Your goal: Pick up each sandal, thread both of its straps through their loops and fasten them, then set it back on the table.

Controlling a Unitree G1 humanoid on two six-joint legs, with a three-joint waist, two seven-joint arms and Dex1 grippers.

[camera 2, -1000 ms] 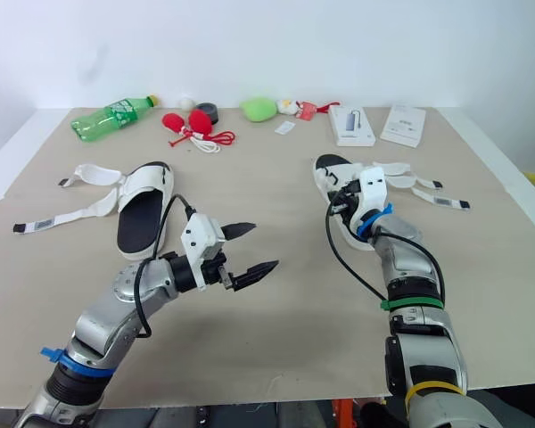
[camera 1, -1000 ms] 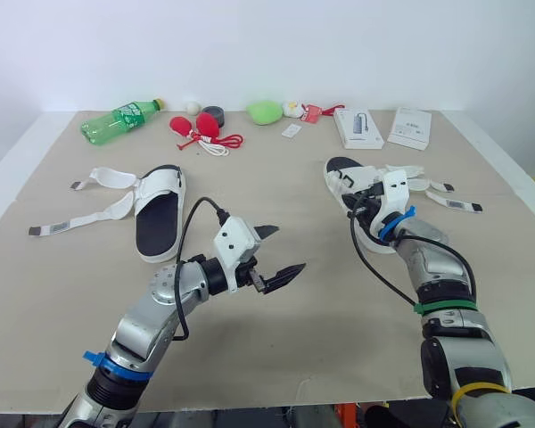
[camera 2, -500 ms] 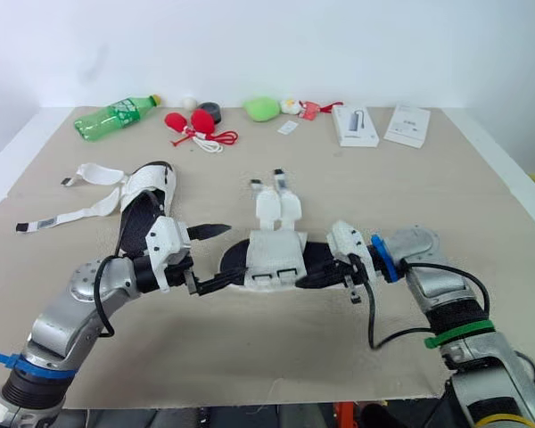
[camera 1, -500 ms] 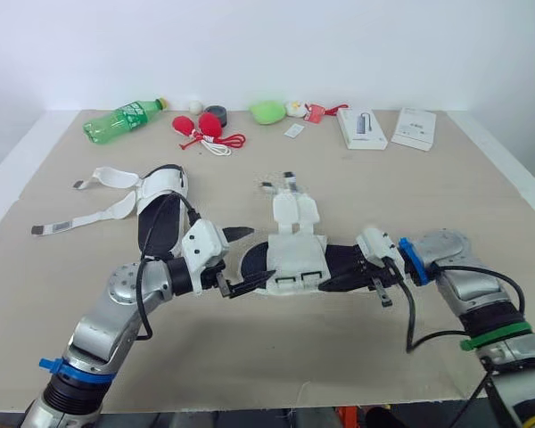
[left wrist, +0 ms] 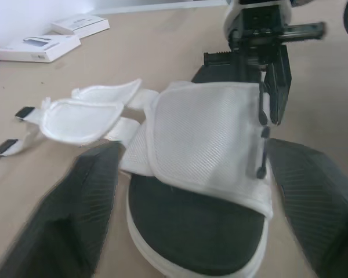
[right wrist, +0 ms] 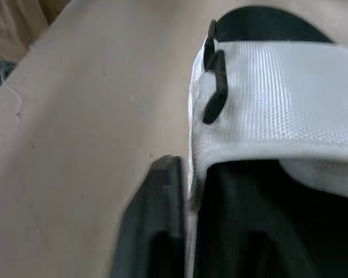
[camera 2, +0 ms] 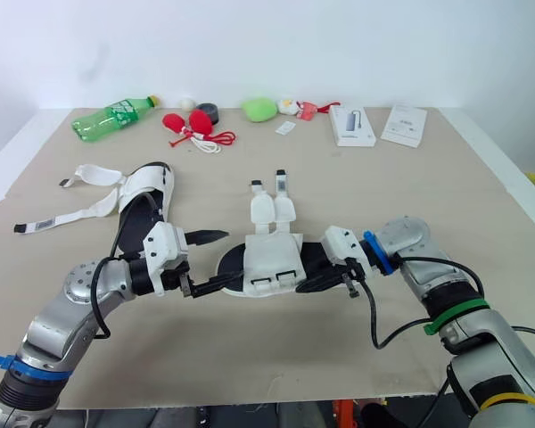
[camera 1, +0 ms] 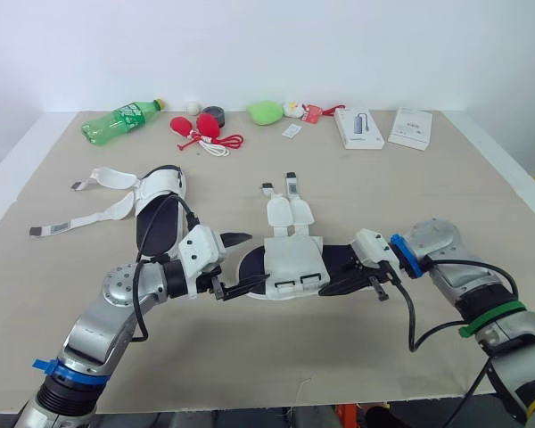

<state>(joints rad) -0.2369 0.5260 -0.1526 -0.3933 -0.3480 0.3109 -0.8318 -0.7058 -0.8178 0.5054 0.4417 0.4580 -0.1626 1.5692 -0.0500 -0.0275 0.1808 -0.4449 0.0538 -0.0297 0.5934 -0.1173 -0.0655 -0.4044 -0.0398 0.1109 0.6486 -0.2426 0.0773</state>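
**Desk:** Where's the sandal?

**Me:** Nearest me, at the middle of the table point(camera 1: 276, 357). The sandal point(camera 1: 294, 263) lies crosswise between my arms, and I can't tell whether its sole touches the top. My right gripper point(camera 1: 346, 275) is clamped on its 3 o'clock end. My left gripper point(camera 1: 257, 259) is at the 9 o'clock end, fingers spread wide with the sole's tip between them.

**Desk:** Straps?

**Me:** Both straps point(camera 1: 290, 209) lie loose, pointing to 12 o'clock, not through the loops.

**Desk:** The other one?

**Me:** The second sandal point(camera 1: 156, 218) lies at 10 o'clock from the first, flat on the table, its own straps splayed toward 9 o'clock. Farthest out, along the back edge, I see a green bottle point(camera 1: 120, 120) at 11 o'clock and two white boxes point(camera 1: 358, 127) at 1 o'clock
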